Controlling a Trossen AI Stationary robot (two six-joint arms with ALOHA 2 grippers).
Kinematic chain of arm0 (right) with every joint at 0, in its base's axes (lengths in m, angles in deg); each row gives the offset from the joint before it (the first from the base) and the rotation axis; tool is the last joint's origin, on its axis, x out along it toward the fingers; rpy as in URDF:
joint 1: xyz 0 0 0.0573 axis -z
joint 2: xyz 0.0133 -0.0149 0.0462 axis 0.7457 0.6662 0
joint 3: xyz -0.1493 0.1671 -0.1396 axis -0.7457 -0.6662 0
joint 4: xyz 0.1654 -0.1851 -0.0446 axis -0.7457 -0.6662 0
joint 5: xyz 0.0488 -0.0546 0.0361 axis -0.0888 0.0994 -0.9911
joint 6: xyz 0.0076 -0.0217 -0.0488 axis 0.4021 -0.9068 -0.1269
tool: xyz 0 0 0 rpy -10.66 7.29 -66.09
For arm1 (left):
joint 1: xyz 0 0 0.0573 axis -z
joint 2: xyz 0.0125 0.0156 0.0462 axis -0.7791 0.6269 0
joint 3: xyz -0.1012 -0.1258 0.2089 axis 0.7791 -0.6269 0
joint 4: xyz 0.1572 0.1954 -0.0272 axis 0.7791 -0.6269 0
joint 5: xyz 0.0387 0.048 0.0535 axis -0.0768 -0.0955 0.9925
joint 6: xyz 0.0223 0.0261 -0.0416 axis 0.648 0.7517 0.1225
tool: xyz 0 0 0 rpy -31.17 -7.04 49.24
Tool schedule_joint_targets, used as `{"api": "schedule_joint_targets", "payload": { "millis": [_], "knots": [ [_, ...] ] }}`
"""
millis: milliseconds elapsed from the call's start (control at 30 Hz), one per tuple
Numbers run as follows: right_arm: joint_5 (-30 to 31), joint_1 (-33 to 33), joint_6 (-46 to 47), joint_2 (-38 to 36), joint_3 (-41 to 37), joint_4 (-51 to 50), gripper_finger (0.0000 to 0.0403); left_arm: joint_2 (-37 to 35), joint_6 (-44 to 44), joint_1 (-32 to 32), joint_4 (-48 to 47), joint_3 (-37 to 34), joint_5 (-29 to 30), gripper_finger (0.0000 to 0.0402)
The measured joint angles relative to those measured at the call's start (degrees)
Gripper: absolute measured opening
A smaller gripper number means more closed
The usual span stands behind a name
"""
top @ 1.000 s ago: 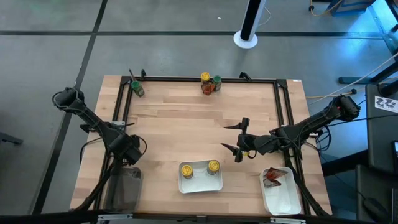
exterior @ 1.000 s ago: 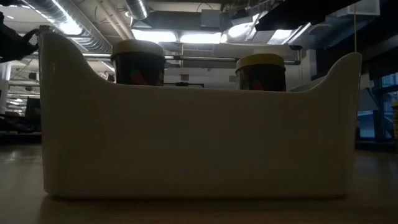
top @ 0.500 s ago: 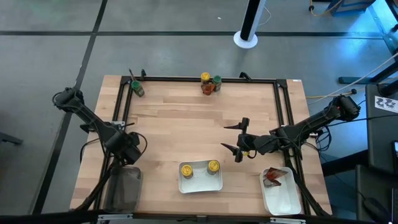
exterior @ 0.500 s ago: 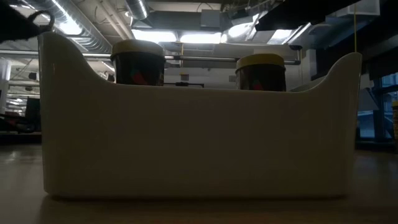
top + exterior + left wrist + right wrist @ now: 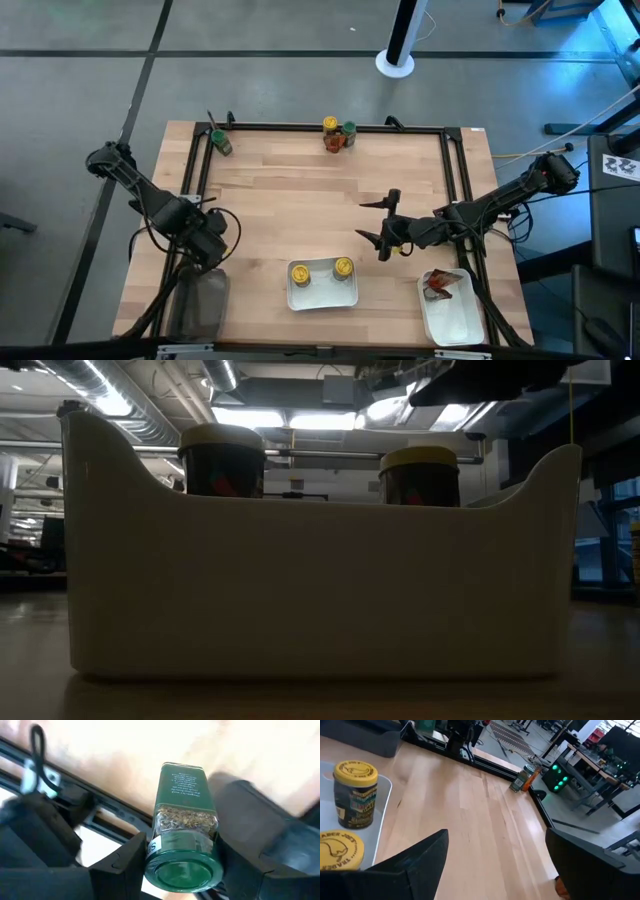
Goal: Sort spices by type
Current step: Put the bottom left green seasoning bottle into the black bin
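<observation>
Left gripper (image 5: 182, 855): I am clamping its fingers on a green-capped jar (image 5: 184, 835).
Right gripper (image 5: 383, 224): I am holding its fingers apart above the tabletop (image 5: 300, 200).

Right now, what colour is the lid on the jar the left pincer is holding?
Green. The left wrist view shows the jar best, its lid facing the camera.

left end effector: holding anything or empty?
Holding. The left wrist view shows the left end effector shut on a green-capped spice jar, one dark finger pressed against each side of it, over the table's left edge.
</observation>
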Motion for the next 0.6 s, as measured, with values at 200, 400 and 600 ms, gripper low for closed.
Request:
{"api": "schedule_joint_targets", "payload": {
  "millis": [200,400,600],
  "knots": [
    [0.1,0.0,-3.2,0.0,0.0,0.0,0.0331,2.7,-7.0,0.0,0.1,6.4,-6.3,0.0192],
    [0.1,0.0,-5.3,0.0,0.0,0.0,0.0331,4.1,-16.8,2.3,1.5,8.9,-9.5,0.0192],
    [0.1,0.0,-6.7,0.0,0.0,0.0,0.0331,7.0,-28.1,8.1,5.4,8.9,-9.9,0.0192]
  ]
}}
